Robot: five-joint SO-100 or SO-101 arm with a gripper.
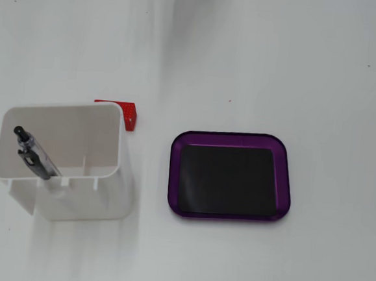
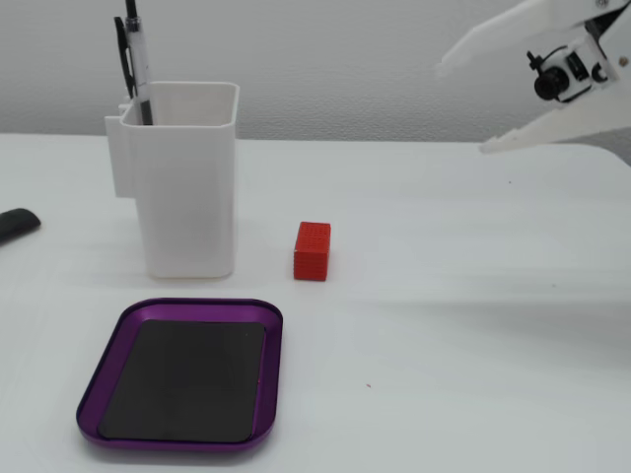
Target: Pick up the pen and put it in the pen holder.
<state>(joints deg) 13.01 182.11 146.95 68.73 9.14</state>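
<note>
White table (image 1: 279, 56) fills both fixed views, with a pale grey wall (image 2: 394, 59) behind it in the side-on one. On it stands the pen (image 2: 136, 59) — already inside the holder (image 2: 187, 187), leaning against the holder's left wall in the side-on view, its black clip and top poking above the rim. From above, the pen (image 1: 36, 154) lies aslant in the holder's left part, its lower end near the small notched dividers along the near wall of the holder (image 1: 119, 148).

Just beside the holder sits a small red block (image 2: 312, 250), a little apart from its wall in the side-on view; from above the block (image 1: 126, 113) is half hidden behind the holder's top right corner. Near the holder lies a flat purple tray (image 2: 99, 394) with a black centre, nothing in it. From above the tray (image 1: 174, 172) is to the holder's right. A dark object (image 2: 15, 223) shows at the left edge of the side-on view.

Well apart from all this, at the upper right of the side-on view, the white gripper (image 2: 461, 106) hangs above the table — fingers spread wide, grasping nothing.
</note>
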